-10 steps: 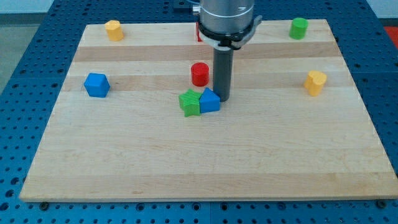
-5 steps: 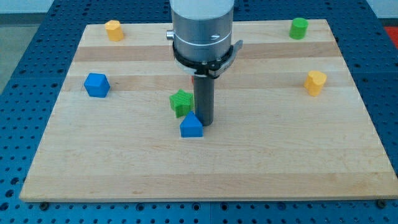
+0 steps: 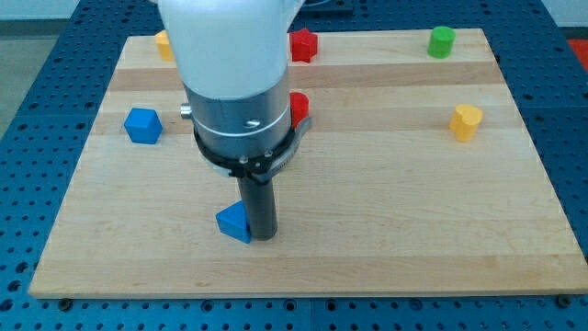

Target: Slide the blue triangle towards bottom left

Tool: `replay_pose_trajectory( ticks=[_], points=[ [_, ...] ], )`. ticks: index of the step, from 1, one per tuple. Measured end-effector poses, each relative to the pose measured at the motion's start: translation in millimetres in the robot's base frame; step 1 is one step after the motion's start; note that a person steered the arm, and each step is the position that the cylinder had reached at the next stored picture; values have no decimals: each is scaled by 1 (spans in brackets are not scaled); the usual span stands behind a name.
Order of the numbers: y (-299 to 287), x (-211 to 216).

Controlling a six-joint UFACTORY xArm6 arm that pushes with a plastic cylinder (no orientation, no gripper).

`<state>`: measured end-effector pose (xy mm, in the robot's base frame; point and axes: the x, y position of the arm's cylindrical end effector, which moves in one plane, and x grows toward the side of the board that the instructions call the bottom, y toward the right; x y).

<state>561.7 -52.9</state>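
Observation:
The blue triangle (image 3: pixel 233 222) lies on the wooden board (image 3: pixel 386 211), below the centre and towards the view's bottom left. My tip (image 3: pixel 262 237) stands right against the triangle's right side, touching it. The arm's wide silver and white body (image 3: pixel 234 83) rises above the tip and covers the board's middle. The green star block seen before is hidden behind the arm.
A blue cube-like block (image 3: pixel 142 125) sits at the left. A yellow block (image 3: pixel 163 41) at the top left is partly hidden by the arm. Red blocks show at the top centre (image 3: pixel 303 44) and beside the arm (image 3: pixel 299 108). A green cylinder (image 3: pixel 442 41) is top right, a yellow block (image 3: pixel 466 121) at the right.
My tip has pushed the blue triangle down and to the left, away from the green star. The arm now hides the star and uncovers the red block at the top.

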Motion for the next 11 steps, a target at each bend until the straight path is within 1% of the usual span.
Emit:
replay_pose_trajectory(
  ticks=[2,4,5,8,11],
  points=[
    [-13,0],
    [-22,-23],
    [-28,-27],
    [-51,-11],
    [-99,-6]
  ],
)
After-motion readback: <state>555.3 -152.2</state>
